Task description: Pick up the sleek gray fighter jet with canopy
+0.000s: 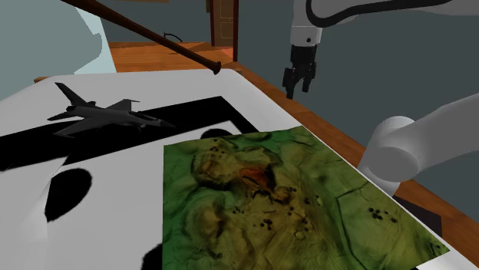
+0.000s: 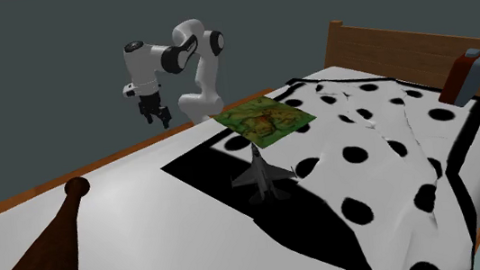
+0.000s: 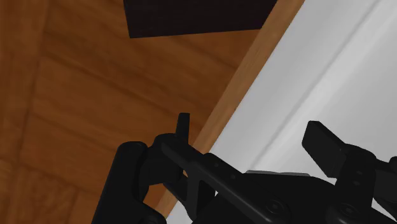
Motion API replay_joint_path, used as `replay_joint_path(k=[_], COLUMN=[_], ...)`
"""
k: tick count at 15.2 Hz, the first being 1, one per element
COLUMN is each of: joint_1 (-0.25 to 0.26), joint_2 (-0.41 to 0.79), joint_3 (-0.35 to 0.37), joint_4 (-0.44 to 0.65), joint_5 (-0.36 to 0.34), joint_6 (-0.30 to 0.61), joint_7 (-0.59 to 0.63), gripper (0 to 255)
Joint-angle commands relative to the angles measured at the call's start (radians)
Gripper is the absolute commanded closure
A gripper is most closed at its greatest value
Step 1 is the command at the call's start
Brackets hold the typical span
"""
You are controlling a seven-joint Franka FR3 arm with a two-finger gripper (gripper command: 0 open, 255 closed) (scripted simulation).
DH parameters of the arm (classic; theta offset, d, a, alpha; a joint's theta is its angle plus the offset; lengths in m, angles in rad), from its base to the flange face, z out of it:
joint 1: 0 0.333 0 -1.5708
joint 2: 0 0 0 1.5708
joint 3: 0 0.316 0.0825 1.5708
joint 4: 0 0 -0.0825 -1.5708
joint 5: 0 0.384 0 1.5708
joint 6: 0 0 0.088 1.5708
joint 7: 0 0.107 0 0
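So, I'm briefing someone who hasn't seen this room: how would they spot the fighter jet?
Find the bed with the white, black-spotted cover. On its broad black band, beside the green sheet, stands the jet: small, dark gray, winged, unlike the flat sheet.

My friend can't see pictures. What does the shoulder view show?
A gray fighter jet sits on a white-and-black bedcover. The open black gripper hangs over the bed's edge, away from it. A green mottled sheet lies in front.

One gray fighter jet (image 1: 100, 116) and one green printed sheet (image 1: 284, 199) lie on one bed (image 2: 137, 212). Against its headboard (image 2: 401, 43) lean what look like two flat things (image 2: 462, 79), one red, one blue.
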Motion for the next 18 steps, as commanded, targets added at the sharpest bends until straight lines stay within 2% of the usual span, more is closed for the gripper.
replay_joint_path(k=[1, 10, 18], joint_1=[0.000, 0.099, 0.161], joint_2=[0.000, 0.173, 0.350], joint_3=[0.000, 0.141, 0.261], joint_4=[0.000, 0.142, 0.318], joint_5=[0.000, 0.087, 0.113], joint_6=[0.000, 0.067, 0.103], joint_7=[0.000, 0.095, 0.177], gripper=[0, 0, 0])
